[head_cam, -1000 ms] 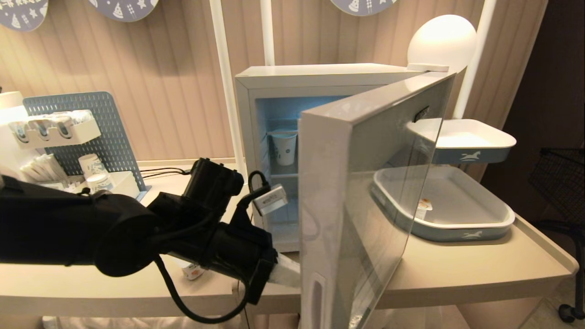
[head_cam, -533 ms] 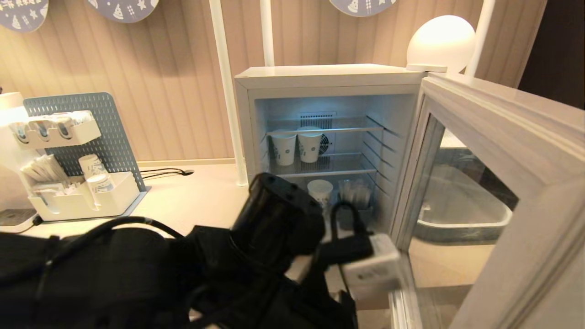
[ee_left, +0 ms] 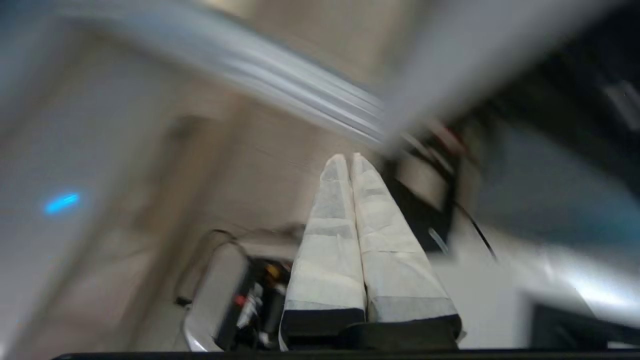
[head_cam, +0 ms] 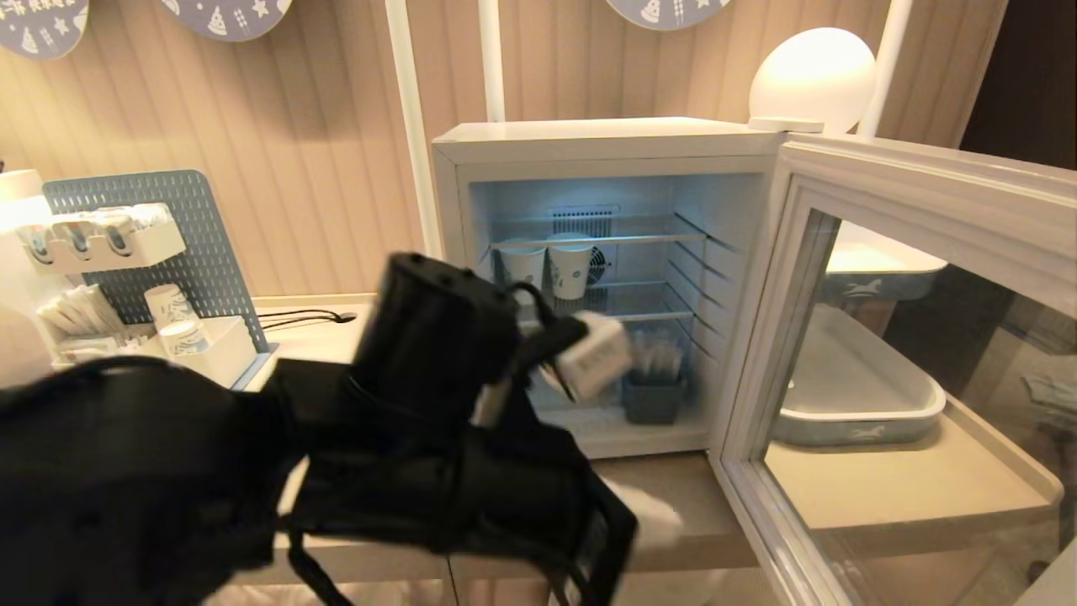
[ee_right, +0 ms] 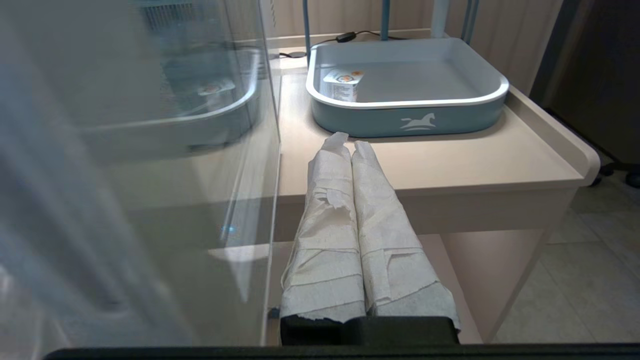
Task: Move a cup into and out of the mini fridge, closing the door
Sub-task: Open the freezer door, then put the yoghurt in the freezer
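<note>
Two paper-wrapped grippers pressed together, mini fridge door swung wide.

Much of the fridge interior hides behind the left arm; the left gripper holds nothing, its surroundings smeared and unreadable. Right gripper hangs by the counter, empty too. The cup sits in the blue tray, its print illegible; a white horse emblem marks the tray's side.
</note>
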Motion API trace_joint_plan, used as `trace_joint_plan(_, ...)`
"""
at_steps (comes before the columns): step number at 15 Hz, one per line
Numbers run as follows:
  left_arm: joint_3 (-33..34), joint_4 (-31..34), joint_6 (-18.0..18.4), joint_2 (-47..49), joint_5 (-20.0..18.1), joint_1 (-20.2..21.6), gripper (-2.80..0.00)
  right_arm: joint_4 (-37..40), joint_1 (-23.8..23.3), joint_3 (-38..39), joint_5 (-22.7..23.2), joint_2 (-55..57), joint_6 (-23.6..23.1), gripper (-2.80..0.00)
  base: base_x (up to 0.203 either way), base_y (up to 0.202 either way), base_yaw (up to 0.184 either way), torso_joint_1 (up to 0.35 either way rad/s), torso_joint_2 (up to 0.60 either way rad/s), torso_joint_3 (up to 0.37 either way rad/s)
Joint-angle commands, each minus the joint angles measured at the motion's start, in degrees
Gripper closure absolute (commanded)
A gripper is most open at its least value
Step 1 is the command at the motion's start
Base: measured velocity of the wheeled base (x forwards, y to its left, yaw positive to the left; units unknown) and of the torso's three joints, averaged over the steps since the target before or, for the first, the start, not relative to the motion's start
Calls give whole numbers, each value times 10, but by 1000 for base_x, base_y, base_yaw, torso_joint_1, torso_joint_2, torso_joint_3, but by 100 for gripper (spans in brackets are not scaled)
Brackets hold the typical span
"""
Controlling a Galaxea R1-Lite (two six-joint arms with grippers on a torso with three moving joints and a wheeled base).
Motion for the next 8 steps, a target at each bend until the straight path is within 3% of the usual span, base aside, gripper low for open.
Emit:
trace_joint_plan(1, -11, 2, -53, -52, 123, 93, 0, 0, -1, 0, 1, 0, -1, 0, 0, 0, 0, 0, 0, 0)
trace_joint_plan(3, -23, 21, -83, -140, 189, 230, 0, 2, 0, 0, 1, 0, -2, 0, 0, 0, 0, 0, 0, 0)
trace_joint_plan(5, -44, 60, -100, -250, 219, 367, 0, 2, 0, 0, 1, 0, -2, 0, 0, 0, 0, 0, 0, 0)
trace_joint_plan(6, -52, 86, -105, -305, 228, 415, 0, 2, 0, 0, 1, 0, -2, 0, 0, 0, 0, 0, 0, 0)
trace_joint_plan(8, -58, 152, -111, -425, 238, 453, 0, 2, 0, 0, 1, 0, -2, 0, 0, 0, 0, 0, 0, 0)
